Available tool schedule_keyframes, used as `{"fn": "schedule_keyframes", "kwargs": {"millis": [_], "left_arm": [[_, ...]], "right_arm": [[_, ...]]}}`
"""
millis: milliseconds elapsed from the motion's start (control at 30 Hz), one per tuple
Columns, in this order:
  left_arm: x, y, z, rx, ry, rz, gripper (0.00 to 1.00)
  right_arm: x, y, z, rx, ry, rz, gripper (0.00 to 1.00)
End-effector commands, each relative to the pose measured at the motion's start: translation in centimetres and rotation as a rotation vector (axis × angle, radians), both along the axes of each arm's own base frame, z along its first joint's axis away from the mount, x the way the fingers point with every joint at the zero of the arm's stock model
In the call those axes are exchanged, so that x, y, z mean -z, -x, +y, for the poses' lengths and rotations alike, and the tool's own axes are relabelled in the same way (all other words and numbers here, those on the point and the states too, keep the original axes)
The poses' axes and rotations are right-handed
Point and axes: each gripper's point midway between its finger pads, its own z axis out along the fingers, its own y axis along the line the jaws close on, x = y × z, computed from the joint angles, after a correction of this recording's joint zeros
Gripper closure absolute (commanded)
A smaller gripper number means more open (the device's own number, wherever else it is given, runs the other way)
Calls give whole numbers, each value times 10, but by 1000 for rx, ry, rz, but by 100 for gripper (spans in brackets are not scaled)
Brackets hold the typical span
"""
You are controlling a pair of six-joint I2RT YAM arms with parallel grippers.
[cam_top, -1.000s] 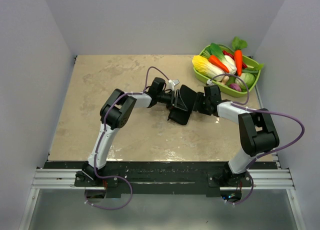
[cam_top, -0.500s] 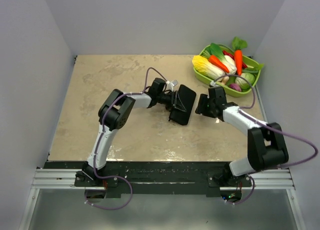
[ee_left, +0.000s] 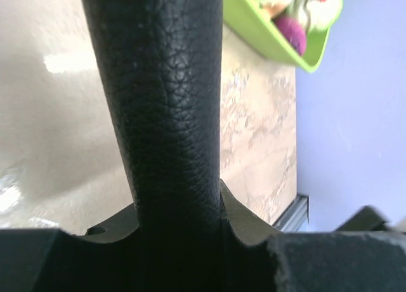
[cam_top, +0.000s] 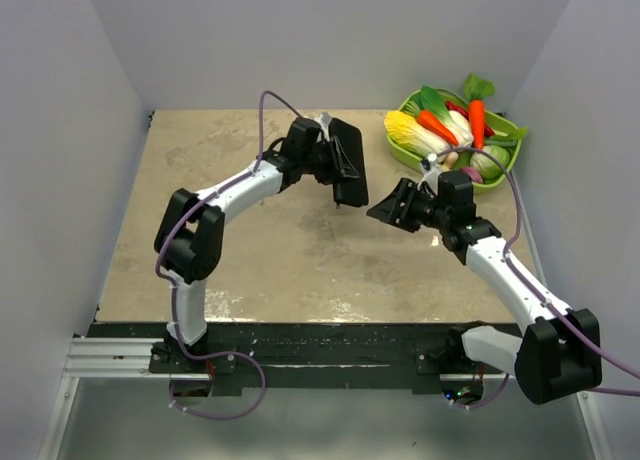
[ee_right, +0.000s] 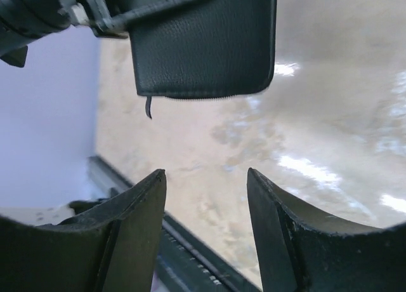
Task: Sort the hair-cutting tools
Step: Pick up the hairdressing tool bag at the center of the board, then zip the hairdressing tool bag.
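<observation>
My left gripper (cam_top: pixel 333 160) is shut on the flat black folding case (cam_top: pixel 348 166) and holds it raised above the table, hanging edge-down. In the left wrist view the case (ee_left: pixel 165 101) fills the middle, clamped between the fingers of my left gripper (ee_left: pixel 177 209). My right gripper (cam_top: pixel 385 210) is open and empty, right of the case and apart from it. The right wrist view shows the case (ee_right: pixel 203 44) hanging ahead of my right gripper (ee_right: pixel 206 174), with a zip pull dangling. No combs or scissors show in any view.
A green basket (cam_top: pixel 415 158) of toy vegetables stands at the back right corner; its rim also shows in the left wrist view (ee_left: pixel 266 41). The beige table (cam_top: pixel 250 250) has grey walls on three sides.
My left arm has lifted the case up and toward the back of the table. My right gripper has come off the case and risen, open.
</observation>
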Motion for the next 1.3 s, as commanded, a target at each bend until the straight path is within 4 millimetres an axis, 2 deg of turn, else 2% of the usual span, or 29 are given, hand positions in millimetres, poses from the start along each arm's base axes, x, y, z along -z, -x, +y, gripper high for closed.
{"fn": "schedule_keyframes", "kwargs": {"millis": [0, 33, 100, 133, 300, 400, 500, 800, 1000, 1267], "left_arm": [[-74, -18, 22, -160, 13, -146, 79], [-82, -16, 25, -172, 16, -154, 79], [-83, -14, 32, -194, 4, -154, 80], [-90, -11, 34, -201, 10, -164, 80], [-97, -4, 40, -211, 12, -180, 79], [-100, -2, 43, -216, 15, -185, 79], [-107, 1, 44, -215, 21, -199, 78], [-115, 7, 48, -200, 21, -217, 75], [-120, 11, 48, -191, 33, -221, 74], [-122, 11, 51, -193, 31, -227, 74]], "right_arm": [[-36, 10, 31, -103, -244, -10, 43], [-41, 11, 36, -101, -287, 12, 43], [-53, 11, 43, -119, -333, -13, 43], [-57, 12, 46, -121, -358, -1, 43], [-74, 12, 69, -146, -405, -18, 43], [-78, 15, 88, -168, -423, -6, 43], [-78, 12, 98, -159, -418, -7, 44], [-77, 1, 105, -124, -405, -19, 49], [-67, -5, 111, -112, -398, 2, 52], [-73, -11, 120, -108, -409, -26, 54]]}}
